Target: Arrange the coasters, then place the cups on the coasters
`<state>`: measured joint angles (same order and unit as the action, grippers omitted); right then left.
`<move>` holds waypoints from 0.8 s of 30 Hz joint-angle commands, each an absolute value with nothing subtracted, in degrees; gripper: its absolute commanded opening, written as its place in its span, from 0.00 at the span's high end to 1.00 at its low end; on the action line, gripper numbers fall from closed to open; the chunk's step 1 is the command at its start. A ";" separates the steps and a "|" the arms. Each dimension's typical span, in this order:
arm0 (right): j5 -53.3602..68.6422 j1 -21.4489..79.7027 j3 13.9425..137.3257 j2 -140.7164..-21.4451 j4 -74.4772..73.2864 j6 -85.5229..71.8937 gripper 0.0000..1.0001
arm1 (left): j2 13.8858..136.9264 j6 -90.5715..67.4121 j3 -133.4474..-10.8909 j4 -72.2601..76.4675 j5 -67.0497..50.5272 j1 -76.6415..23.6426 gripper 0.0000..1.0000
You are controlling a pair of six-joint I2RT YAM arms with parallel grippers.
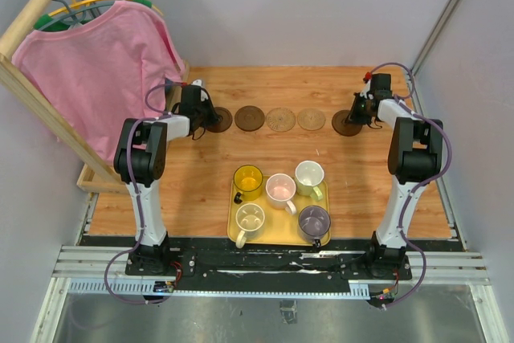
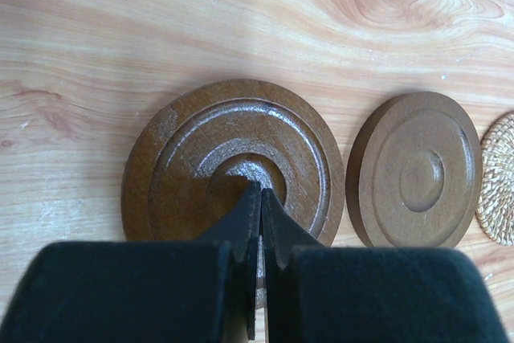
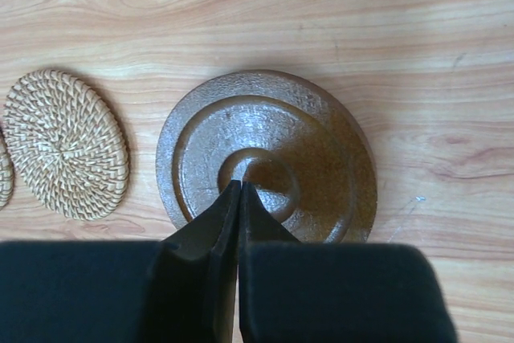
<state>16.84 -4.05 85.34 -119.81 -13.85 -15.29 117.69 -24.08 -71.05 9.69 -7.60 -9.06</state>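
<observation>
A: Fingers first?
B: The left gripper [image 2: 259, 194] has its two fingers pinched together with nothing between them, tips over the centre dimple of the leftmost brown coaster [image 2: 233, 150]. The right gripper [image 3: 239, 186] is pinched the same way, empty, over the centre of the rightmost brown coaster [image 3: 269, 146]. Whether the tips touch the wood I cannot tell

A: How many coasters?
B: Five, in one row across the far part of the wooden table [image 1: 265, 86], each apart from the next. Those two lie at the ends. From the left, between them, come a third brown coaster [image 1: 250, 118], a woven tan coaster [image 1: 280, 119] and a second woven tan coaster [image 1: 311, 119]

A: And cups?
B: Five, all upright in the yellow tray [image 1: 279, 232] at the near middle, none on a coaster. On its far side stand the yellow mug [image 1: 248, 181], pinkish white mug [image 1: 280, 189] and pale green mug [image 1: 309, 176]. On its near side stand the cream mug [image 1: 250, 218] and purple-grey mug [image 1: 314, 221]

A: Anything else?
B: One pink shirt [image 1: 104, 62] hanging on a wooden rack [image 1: 32, 14], far left
</observation>
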 commanded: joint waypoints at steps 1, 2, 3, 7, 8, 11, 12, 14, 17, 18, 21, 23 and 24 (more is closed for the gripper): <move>20.15 -4.19 85.44 -116.74 -13.01 -14.10 0.98 | 118.74 -23.68 -72.44 7.99 -5.68 -8.61 0.97; 20.39 -3.95 85.38 -116.35 -12.99 -13.87 0.98 | 118.62 -23.72 -72.26 7.81 -4.96 -8.61 0.97; 20.59 -3.69 85.38 -116.02 -13.01 -13.61 0.98 | 118.51 -23.82 -72.17 7.48 -4.31 -8.57 0.97; 21.32 -2.34 85.47 -114.96 -13.10 -13.21 0.97 | 117.94 -24.21 -72.16 6.41 -1.77 -8.37 0.96; 21.43 -1.96 85.58 -114.82 -13.17 -13.00 0.97 | 117.75 -24.25 -72.16 6.17 -1.34 -8.35 0.96; 20.38 -0.79 86.27 -114.65 -13.65 -12.13 0.97 | 117.28 -24.42 -72.25 5.61 -0.09 -8.26 0.96; 19.97 -0.65 86.41 -114.74 -13.90 -11.94 0.97 | 117.06 -24.50 -72.29 5.42 0.36 -8.26 0.96; 19.63 -0.62 86.69 -115.14 -14.15 -12.02 0.97 | 116.78 -24.55 -72.22 5.28 0.92 -8.26 0.96; 19.84 -0.62 86.96 -116.01 -14.62 -12.08 0.97 | 116.63 -24.75 -72.22 5.18 0.82 -8.21 0.96; 20.33 -0.55 87.08 -116.28 -14.66 -12.12 0.97 | 116.71 -24.87 -72.27 5.25 0.23 -8.24 0.96; 21.79 -0.04 87.84 -117.14 -14.82 -11.66 0.97 | 117.17 -25.35 -72.50 6.18 -2.88 -8.25 0.96; 22.43 0.57 88.76 -117.64 -15.37 -10.97 0.97 | 117.29 -25.65 -72.56 7.31 -5.63 -8.23 0.96; 23.07 0.92 89.36 -117.86 -15.60 -10.60 0.97 | 117.16 -25.74 -72.52 8.01 -6.86 -8.26 0.96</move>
<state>20.71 -0.60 86.17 -116.51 -14.39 -12.80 117.60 -25.02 -71.70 7.94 -2.44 -8.78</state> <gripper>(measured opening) 0.028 0.039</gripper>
